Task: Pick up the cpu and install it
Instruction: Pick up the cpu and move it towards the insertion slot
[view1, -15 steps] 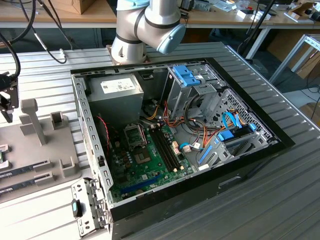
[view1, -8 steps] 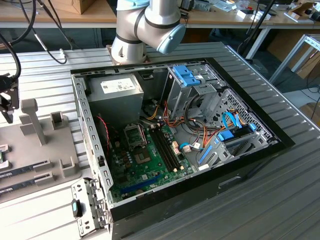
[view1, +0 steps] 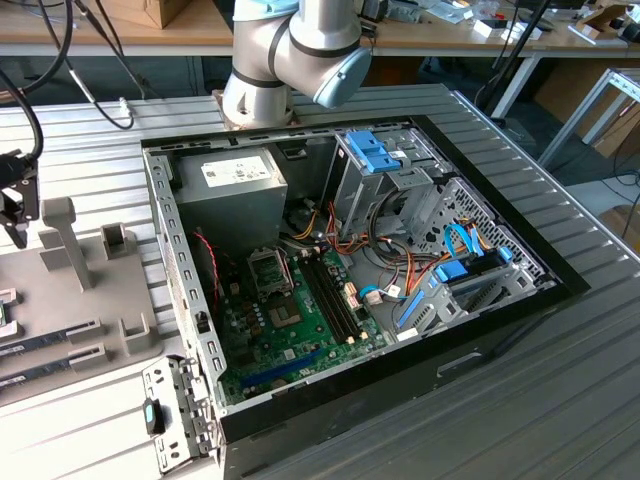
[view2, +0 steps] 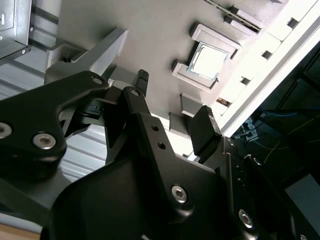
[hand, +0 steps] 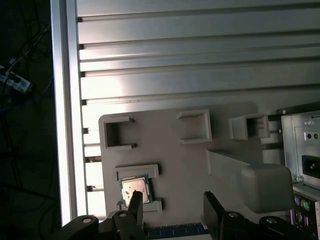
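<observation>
Your black gripper (hand: 172, 200) hangs open and empty above the flat grey plastic tray (hand: 170, 150). The small square silver-topped cpu (hand: 135, 189) lies on that tray, not yet picked.

Silver, green-rimmed cpu (view2: 207, 61); black claw (view2: 174, 95); grey holder (view2: 165, 30).

The computer case (view1: 400, 385) lies on the table (view1: 520, 420), the power-supply box (view1: 225, 190) in its far corner and the motherboard (view1: 290, 330) on its floor before that box. The fixture plate (view1: 60, 290) lies beside the case at the exterior view's left, and in the first wrist view the cpu (hand: 136, 186) sits in a recess of it.
</observation>
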